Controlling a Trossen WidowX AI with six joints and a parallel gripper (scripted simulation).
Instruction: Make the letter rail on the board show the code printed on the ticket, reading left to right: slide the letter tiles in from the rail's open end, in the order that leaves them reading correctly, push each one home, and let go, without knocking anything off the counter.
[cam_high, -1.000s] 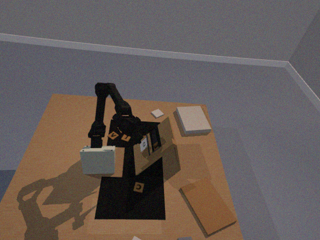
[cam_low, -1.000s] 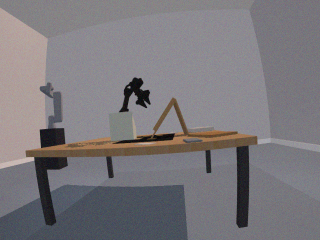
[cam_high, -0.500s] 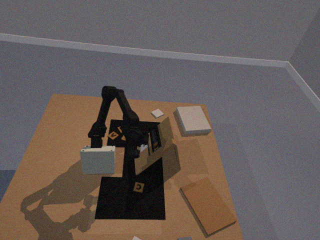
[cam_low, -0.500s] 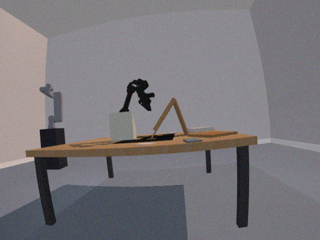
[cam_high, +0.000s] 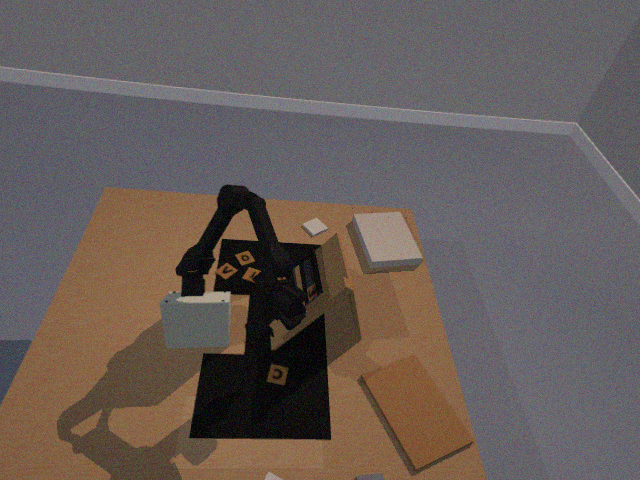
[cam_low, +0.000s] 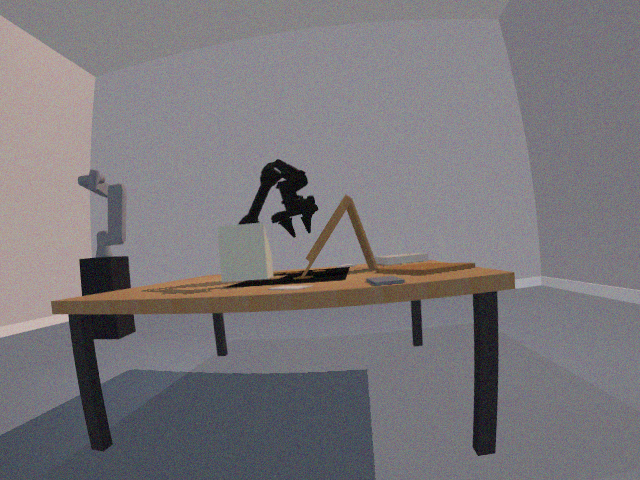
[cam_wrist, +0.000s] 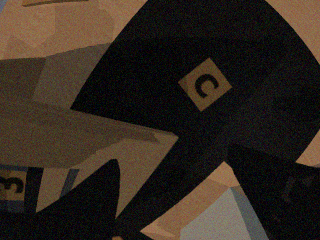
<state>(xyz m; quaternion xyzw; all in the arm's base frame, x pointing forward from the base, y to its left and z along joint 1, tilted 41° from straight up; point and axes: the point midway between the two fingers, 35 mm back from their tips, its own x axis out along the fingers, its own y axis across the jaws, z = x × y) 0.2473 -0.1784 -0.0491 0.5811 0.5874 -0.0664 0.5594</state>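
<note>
One tile marked 3 (cam_high: 311, 292) (cam_wrist: 12, 185), set in the letter rail (cam_high: 309, 271) (cam_wrist: 17, 207) at its near end as seen from above. Rail on the sloping face of the wooden board (cam_high: 333, 258) (cam_low: 330, 227) (cam_wrist: 50, 135), partly hidden by the arm. Above the board's left side, the gripper (cam_high: 287, 321) (cam_low: 302, 233) (cam_wrist: 175, 159) — jaws spread, pinching nothing, pointing downward.

Near the board, flat on the black mat (cam_high: 310, 413) (cam_low: 330, 273) (cam_wrist: 150, 65), a C tile (cam_high: 278, 374) (cam_wrist: 205, 84). On the mat's far left part, close together: a round-lettered tile (cam_high: 245, 257), a left-hand tile (cam_high: 226, 270) and a right-hand tile (cam_high: 251, 273), letters too small to read surely.

Left of the board, upright, a pale box (cam_high: 196, 324) (cam_low: 242, 253) (cam_wrist: 210, 220). To the far right, a white box (cam_high: 387, 240) (cam_low: 403, 258), with a small white block (cam_high: 314, 226) to its left. To the near right, a flat brown slab (cam_high: 416, 413) (cam_low: 429, 267). At the near side of the table (cam_high: 93, 258) (cam_low: 284, 304), a grey-blue piece (cam_high: 369, 476) (cam_low: 385, 280) — and, left of that, a flat white piece (cam_high: 272, 476) (cam_low: 290, 287).
</note>
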